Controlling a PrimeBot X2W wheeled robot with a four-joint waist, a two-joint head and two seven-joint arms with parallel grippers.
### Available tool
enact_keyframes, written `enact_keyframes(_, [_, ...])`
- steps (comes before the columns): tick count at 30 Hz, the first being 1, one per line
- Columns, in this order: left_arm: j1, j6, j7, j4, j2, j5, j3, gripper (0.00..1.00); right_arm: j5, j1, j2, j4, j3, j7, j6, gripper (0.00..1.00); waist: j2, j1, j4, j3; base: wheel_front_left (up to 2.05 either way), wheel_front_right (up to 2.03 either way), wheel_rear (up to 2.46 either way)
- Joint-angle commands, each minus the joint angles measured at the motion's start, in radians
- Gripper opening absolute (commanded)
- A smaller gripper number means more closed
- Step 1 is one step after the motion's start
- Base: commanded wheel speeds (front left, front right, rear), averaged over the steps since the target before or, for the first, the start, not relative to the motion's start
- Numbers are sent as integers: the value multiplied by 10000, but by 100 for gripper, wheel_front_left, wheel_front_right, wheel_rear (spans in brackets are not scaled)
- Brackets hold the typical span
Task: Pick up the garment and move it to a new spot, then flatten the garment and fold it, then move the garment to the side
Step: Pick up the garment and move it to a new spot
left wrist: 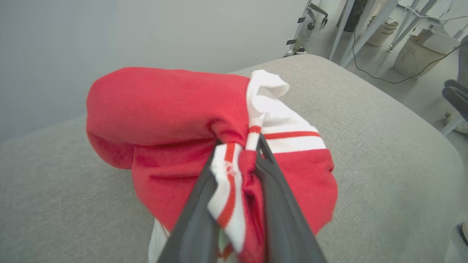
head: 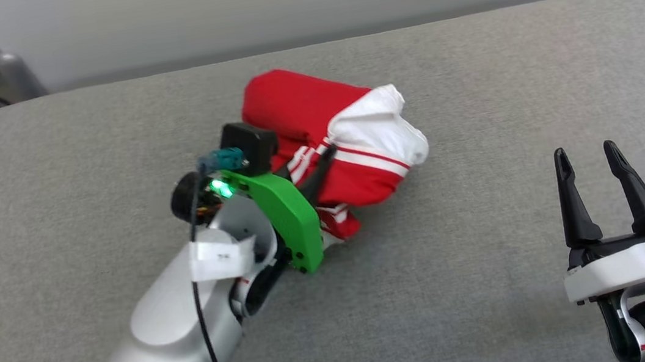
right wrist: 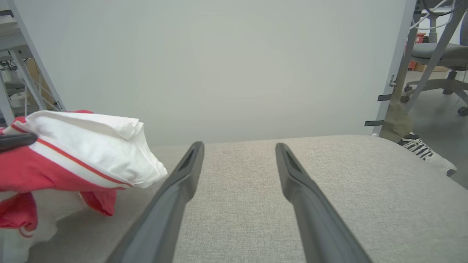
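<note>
The garment (head: 326, 134) is a bunched red-and-white bundle, pinched at its striped trim by the left gripper (head: 328, 155), which is clamped on a thick fold. Most of the cloth bulges beyond the fingertips and to either side of them, over the grey padded surface (head: 470, 83).

The step in hand looks like carrying the bundle to a new spot. To do it well, the arm should raise the bundle until the folds trailing below the fingers clear the padding. It should then travel steadily and set the bundle down within reach of the right gripper (head: 585, 152), whose jaws are wide apart and hold nothing.

The left wrist view shows the pinch itself, with trim gathered between both fingers. The right wrist view shows the bundle's underside instead: shadow beneath it and a red fold hanging toward the padding. The head view shows the two grippers well apart.
</note>
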Motion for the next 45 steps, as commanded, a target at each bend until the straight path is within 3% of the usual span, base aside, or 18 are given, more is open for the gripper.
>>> enact_keyframes(1, [238, 45, -229, 251, -241, 203, -139, 0, 80, 14, -8, -58, -29, -21, -6, 100, -1, 1, -945, -41, 0, 0, 0])
enact_keyframes(5, [516, 124, -704, 1104, -904, 588, -681, 3, 108, 90, -8, -55, -14, -21, -6, 100, -1, 1, -1444, -1, 0, 0, 0])
enact_keyframes(6, [578, 158, -819, 1367, -1051, 735, -851, 75, 93, 117, -8, -46, 26, -21, -6, 100, -1, 1, -1547, -3, 0, 0, 0])
enact_keyframes(7, [627, 166, -882, 1582, -1171, 849, -1003, 100, 92, 141, -8, -42, 50, -21, -6, 100, -1, 1, -1606, -7, 0, 0, 0])
enact_keyframes(11, [880, 12, -1021, 2347, -1657, 1053, -1584, 100, 101, 265, -7, -28, 101, -21, -6, 100, -1, 1, -1680, -80, 0, 0, 0])
enact_keyframes(16, [1013, -136, -1483, 2814, -1951, 1021, -1821, 100, 42, 439, -7, 44, 101, -21, -6, 100, -1, 1, -1258, -341, 0, 0, 0])
enact_keyframes(25, [928, -105, -2492, 2593, -1801, 735, -1360, 100, -181, 784, -7, 245, -91, -21, -6, 100, -1, 1, 64, -1088, 0, 0, 0])
enact_keyframes(33, [1641, 845, -3343, 1679, -654, 547, -34, 100, -313, 1129, -7, 225, -280, -21, -6, 100, -1, 1, 864, -1601, 0, 0, 0])
enact_keyframes(38, [3073, 1174, -3442, 73, -104, 861, 1447, 100, -354, 1349, -7, 77, -433, -21, -6, 100, -1, 1, 1111, -1627, 0, 0, 0])
enact_keyframes(45, [5204, 1191, -3446, -1585, -401, 1742, 3243, 100, -320, 1555, -7, -62, -524, -21, -6, 100, -1, 1, 1269, -1577, 0, 0, 0])
